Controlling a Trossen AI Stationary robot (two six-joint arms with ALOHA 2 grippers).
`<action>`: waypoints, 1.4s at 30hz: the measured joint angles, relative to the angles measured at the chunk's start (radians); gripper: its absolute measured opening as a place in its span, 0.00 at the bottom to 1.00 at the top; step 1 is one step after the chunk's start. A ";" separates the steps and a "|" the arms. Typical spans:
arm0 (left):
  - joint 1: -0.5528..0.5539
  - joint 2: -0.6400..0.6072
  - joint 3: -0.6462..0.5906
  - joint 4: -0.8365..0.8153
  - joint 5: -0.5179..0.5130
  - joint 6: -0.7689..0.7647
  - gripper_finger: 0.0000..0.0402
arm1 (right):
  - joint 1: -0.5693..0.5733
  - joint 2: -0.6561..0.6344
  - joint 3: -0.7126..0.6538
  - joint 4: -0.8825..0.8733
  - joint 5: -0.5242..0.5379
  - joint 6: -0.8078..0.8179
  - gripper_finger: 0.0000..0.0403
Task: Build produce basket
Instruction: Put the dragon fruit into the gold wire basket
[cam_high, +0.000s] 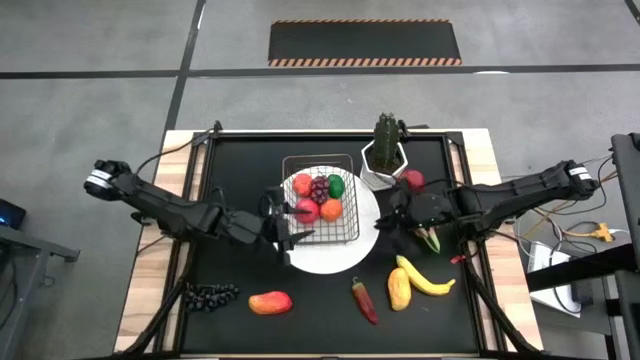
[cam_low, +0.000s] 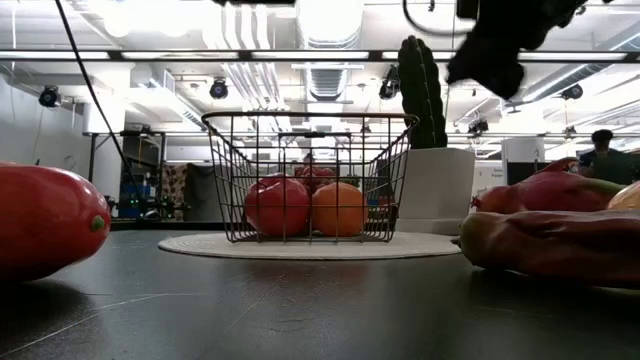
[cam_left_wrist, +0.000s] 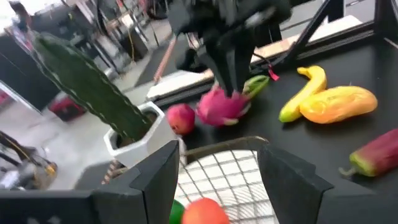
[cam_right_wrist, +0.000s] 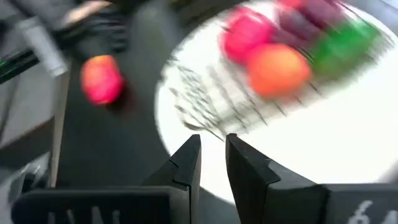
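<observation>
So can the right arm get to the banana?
Probably yes. The right gripper hangs near the plate's edge, and the banana lies close by on open table, with only a yellow-orange fruit touching its side.
</observation>
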 joint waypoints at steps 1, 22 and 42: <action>0.000 -0.011 0.000 0.001 -0.001 0.020 0.50 | 0.000 0.003 0.017 -0.069 0.035 0.065 0.16; 0.003 -0.110 -0.098 -0.001 -0.104 0.140 0.50 | 0.000 0.154 0.221 -0.862 0.120 0.575 0.57; 0.004 -0.146 -0.140 0.033 -0.167 0.140 0.50 | -0.064 0.463 0.216 -0.886 0.071 0.448 0.97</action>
